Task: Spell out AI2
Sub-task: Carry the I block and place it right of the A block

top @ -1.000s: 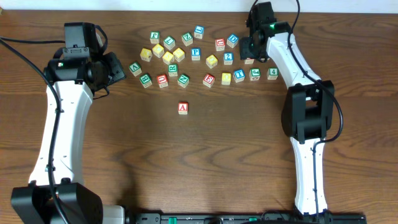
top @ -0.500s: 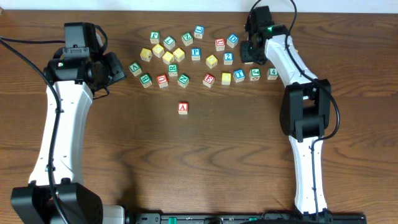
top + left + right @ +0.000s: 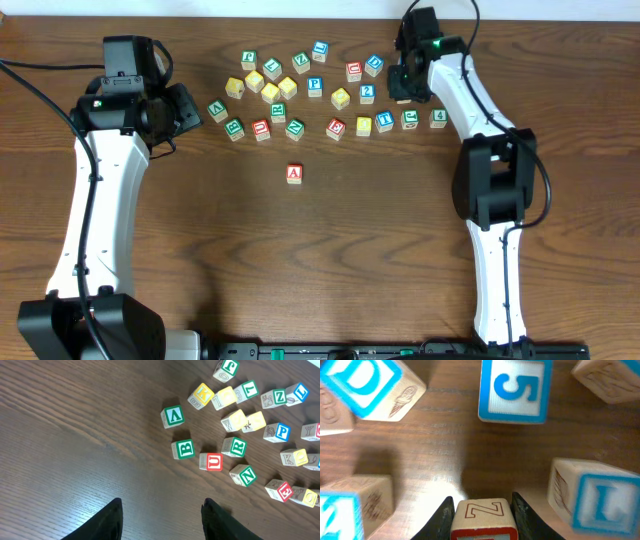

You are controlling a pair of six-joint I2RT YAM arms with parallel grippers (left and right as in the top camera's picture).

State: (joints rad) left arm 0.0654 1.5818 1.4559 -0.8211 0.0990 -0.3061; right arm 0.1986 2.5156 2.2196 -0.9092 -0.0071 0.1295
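Note:
The red "A" block (image 3: 294, 173) stands alone on the table, nearer than the cluster. The blue "2" block (image 3: 367, 91) sits in the cluster and also shows at the lower left of the right wrist view (image 3: 335, 515). My right gripper (image 3: 402, 92) is at the cluster's right end. Its fingers press both sides of a red-edged block (image 3: 481, 515) with an outlined "Z" on its side. That block's top letter is cut off, so I cannot tell whether it is the "I". My left gripper (image 3: 161, 520) hangs open over bare wood, left of the cluster (image 3: 185, 110).
Several other letter and number blocks lie around the right gripper: a blue "5" (image 3: 515, 390) ahead, a blue "D" (image 3: 370, 385) at the upper left, a blue "L" (image 3: 600, 502) close on the right. Yellow and green blocks (image 3: 270, 92) fill the cluster's left half.
The right gripper's jaws have narrowed onto the red-edged block, and the right wrist shifted slightly. The left arm and the "A" block have not moved.

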